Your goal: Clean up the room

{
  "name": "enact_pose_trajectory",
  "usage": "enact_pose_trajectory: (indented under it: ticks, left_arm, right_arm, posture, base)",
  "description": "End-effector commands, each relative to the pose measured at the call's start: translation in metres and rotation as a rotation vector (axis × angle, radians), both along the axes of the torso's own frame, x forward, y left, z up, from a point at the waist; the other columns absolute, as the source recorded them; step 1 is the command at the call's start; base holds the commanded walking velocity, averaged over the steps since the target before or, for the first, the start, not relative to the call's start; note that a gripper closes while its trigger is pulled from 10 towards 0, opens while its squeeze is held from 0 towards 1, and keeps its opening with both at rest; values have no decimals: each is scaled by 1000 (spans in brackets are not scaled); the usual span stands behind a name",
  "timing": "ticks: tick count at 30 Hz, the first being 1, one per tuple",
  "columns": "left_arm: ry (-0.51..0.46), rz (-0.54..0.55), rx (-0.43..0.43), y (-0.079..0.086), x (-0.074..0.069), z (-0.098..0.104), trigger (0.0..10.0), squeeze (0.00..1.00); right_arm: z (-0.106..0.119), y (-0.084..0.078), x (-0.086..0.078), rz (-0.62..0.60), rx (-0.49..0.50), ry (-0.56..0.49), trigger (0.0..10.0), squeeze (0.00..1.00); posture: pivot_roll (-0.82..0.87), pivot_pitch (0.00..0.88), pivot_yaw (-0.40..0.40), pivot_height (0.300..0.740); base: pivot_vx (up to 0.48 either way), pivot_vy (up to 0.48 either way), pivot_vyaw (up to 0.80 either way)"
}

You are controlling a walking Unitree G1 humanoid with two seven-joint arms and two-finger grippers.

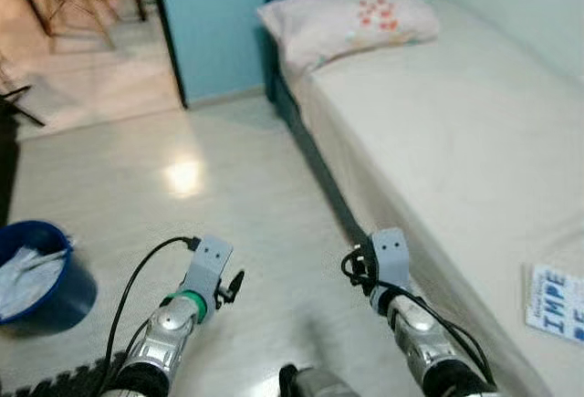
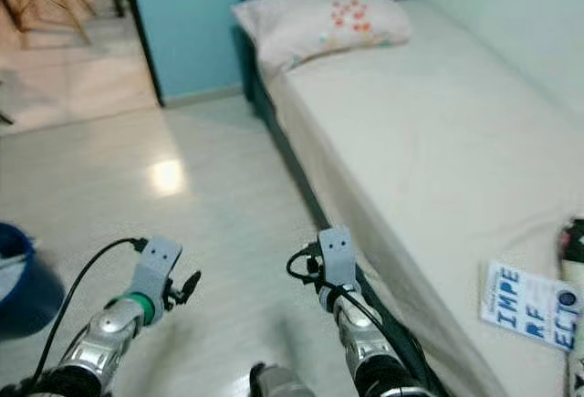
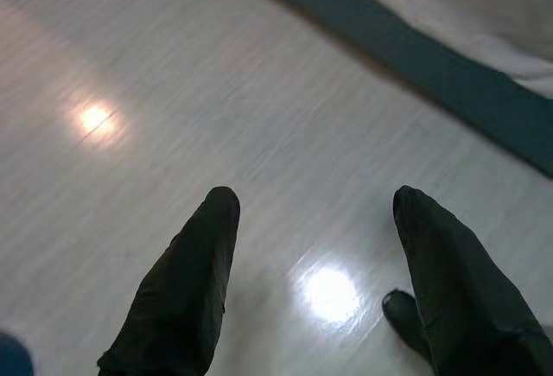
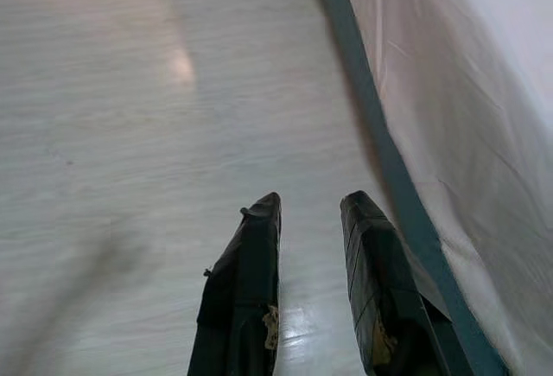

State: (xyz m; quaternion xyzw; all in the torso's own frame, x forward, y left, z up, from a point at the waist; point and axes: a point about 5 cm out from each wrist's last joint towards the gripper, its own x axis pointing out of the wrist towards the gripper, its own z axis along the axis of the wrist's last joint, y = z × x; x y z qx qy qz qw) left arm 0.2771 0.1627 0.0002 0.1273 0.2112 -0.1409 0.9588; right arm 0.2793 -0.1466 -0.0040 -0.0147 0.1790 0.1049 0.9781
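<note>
Left eye view shows a bedroom floor [image 1: 246, 233] with a bed [image 1: 438, 141] along the robot's right, and nothing yet in hand. Starting on the left: a blue bucket [image 1: 41, 274] with something white bundled in it stands on the floor, well apart from the left gripper [image 3: 315, 246] and off to its outer side. Swinging or stepping that way carelessly could knock the bucket over and spill what it holds, I judge.

The left jaws stand wide apart, empty, hanging over bare glossy floor and touching nothing. The shine may make depth hard to read if the arm goes down.

The right gripper [image 4: 311, 246] has its jaws only slightly parted, a narrow gap between the fingers, also empty and above the floor, just beside the bed's dark blue base [image 4: 389, 160]. A reach toward the bed from here risks catching the fingers or the wrist cable on the sheet edge.

Farther to the right, beyond those jaws and up on the mattress, lies a white card with blue lettering [image 2: 529, 306], probably a thing to tidy; being flat and thin, it may slide rather than lift. A floral pillow [image 1: 351, 15] sits far ahead at the bed's head.
</note>
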Motion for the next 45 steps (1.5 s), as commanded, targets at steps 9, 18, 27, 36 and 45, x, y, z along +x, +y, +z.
enact_pose_trajectory:
  ticks: [9, 18, 27, 36, 45]
  left_arm:
    - [8, -7, -69, -8, 0, 1, 10000, 0]
    - [-59, -91, -54, -15, -1, 8, 10000, 0]
    - [-62, -112, -81, -15, -1, 11, 10000, 0]
    - [-77, -102, -78, -15, 1, 13, 10000, 0]
    - [-85, -108, -89, -19, 3, 17, 10000, 0]
  right_arm:
    - [-4, 0, -5, 0, 17, 15, 10000, 0]
    - [-3, 2, -4, 4, 26, 9, 10000, 0]
    - [-4, 3, -5, 1, 33, 6, 10000, 0]
    - [-2, 4, -5, 2, 47, -6, 10000, 0]
    - [-1, 5, -5, 5, 70, -20, 10000, 0]
  posture:
    - [-37, 21, 28, 730]
    - [-36, 20, 32, 730]
    - [-37, 24, 33, 730]
    - [-38, 27, 34, 730]
    - [-38, 30, 34, 730]
  base:
    - [0, 0, -788]
    - [0, 0, -788]
    - [0, 0, -788]
    - [0, 0, -788]
    - [0, 0, -788]
